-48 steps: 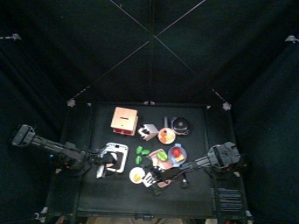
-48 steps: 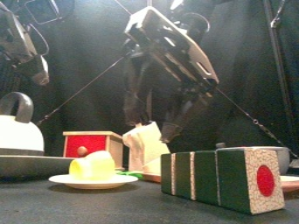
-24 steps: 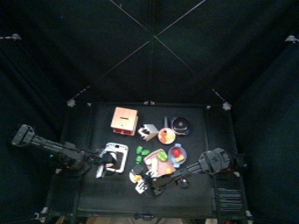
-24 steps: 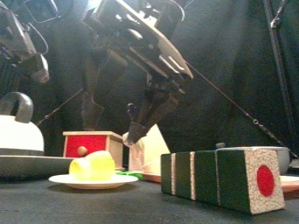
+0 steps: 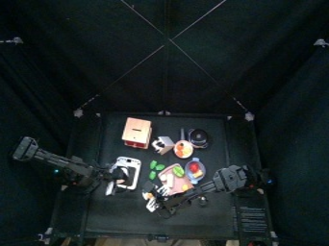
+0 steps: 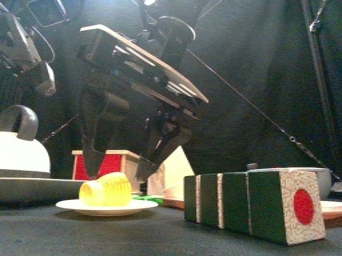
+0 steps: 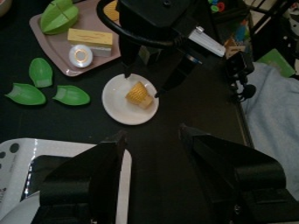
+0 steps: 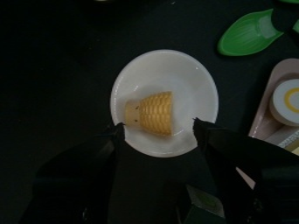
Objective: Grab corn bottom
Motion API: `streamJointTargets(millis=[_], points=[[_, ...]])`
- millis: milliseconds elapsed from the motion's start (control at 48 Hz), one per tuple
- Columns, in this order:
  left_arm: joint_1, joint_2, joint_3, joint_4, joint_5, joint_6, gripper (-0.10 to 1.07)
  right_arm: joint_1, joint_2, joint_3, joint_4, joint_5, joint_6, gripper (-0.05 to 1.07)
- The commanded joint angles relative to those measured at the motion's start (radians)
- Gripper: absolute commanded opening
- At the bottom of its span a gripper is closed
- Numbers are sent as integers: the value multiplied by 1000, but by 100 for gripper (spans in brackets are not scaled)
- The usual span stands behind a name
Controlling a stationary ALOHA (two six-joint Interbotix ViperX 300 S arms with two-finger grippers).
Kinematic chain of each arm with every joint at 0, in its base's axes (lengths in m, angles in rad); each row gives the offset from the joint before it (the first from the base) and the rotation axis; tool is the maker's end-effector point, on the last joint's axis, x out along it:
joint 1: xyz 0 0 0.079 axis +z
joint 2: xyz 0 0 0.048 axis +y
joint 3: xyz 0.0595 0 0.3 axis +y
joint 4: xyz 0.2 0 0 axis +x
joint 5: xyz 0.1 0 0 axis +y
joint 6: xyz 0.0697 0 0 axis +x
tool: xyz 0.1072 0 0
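The corn [image 8: 153, 112] is seen lying on its side on a small white plate [image 8: 193, 84] near the table's front edge, left of a green-and-white striped block [image 6: 254, 203]. The right gripper [image 8: 156, 144] is held directly above the plate with jaws spread apart, one on each side of the corn, nothing gripped. In the front view the corn [image 6: 106, 189] sits on the plate [image 6: 104, 208] with the right gripper [image 6: 118, 168] hanging just over it. In the left wrist view the corn [image 7: 139, 92] and plate [image 7: 117, 103] are shown below the right arm. The left gripper [image 7: 156, 175] is parked at the table's left side by a white kettle [image 6: 19, 146], jaws apart, empty. Green pieces [image 7: 35, 83] lie beside the plate.
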State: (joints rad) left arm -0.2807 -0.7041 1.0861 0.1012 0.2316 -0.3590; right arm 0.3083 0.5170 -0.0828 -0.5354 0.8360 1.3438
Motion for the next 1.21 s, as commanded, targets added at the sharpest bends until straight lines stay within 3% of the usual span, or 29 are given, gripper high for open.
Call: streamJointTargets(millis=[0,896,1188], points=[[-2,-2,-12,5,-6,3,88,-6,-21,-31,-5,-3,0,95],[-2,-2,-11,3,-5,2,88,-17,32,-61,-28,-6,0,94],[-2,-2,-11,2,-5,2,88,-17,32,-60,-26,-6,0,87]])
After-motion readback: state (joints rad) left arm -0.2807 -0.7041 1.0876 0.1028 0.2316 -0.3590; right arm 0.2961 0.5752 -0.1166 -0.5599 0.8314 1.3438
